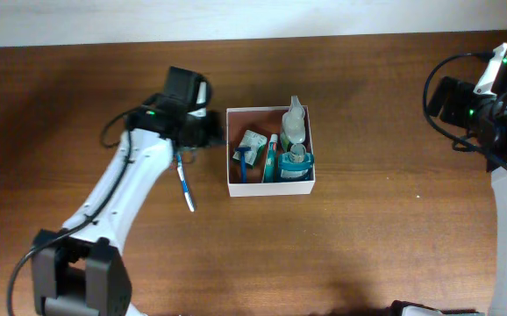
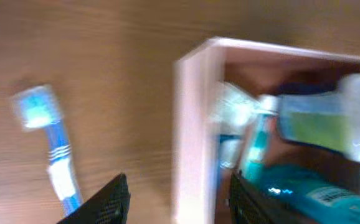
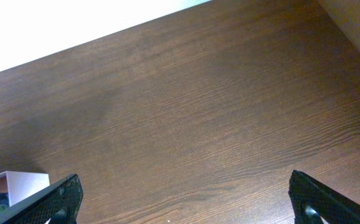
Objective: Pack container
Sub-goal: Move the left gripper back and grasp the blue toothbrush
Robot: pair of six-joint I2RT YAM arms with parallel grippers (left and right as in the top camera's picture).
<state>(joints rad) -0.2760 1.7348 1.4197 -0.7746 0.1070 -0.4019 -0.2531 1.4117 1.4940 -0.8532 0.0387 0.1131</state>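
The dark brown wooden table (image 1: 367, 219) shows fine straight grain and a matt finish. The square white thin-walled container (image 1: 271, 188) at frame centre looks like smooth matt card. The blue-and-white toothbrush (image 1: 186, 189) left of it and the clear bottle (image 1: 294, 125) inside look like glossy plastic.

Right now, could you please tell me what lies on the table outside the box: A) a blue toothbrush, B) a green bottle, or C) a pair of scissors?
A: the toothbrush lies left of the box, outside its walls.
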